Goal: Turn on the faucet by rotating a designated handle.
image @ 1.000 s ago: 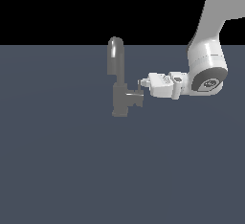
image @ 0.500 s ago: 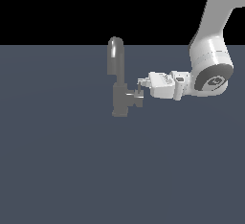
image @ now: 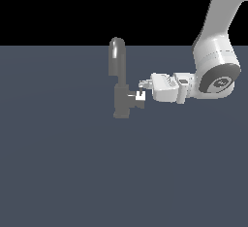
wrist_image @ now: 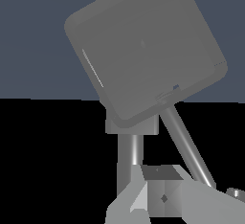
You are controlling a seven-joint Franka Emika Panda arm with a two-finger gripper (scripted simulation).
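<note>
The grey faucet (image: 119, 78) stands upright, with its round-topped spout column above a blocky lower body (image: 122, 107) and a short side stub (image: 134, 100) pointing to the exterior view's right. My gripper (image: 142, 90) is level with the end of that stub, its fingertips right against it, and it looks shut with nothing clamped. The handle is too small to make out there. In the wrist view the faucet's big square face (wrist_image: 143, 50) fills the frame, the thin handle rod (wrist_image: 184, 144) slants away from it, and my fingertips (wrist_image: 160, 194) sit close beside the rod.
The faucet stands alone on a flat dark blue-grey floor (image: 72, 172). My white arm (image: 215, 71) reaches in from the exterior view's upper right.
My wrist has drifted slightly right and down in the exterior view while the fingertips stay at the stub's end. The faucet's body shows no visible movement, but the stub's end now shows a bright white face where it was grey.
</note>
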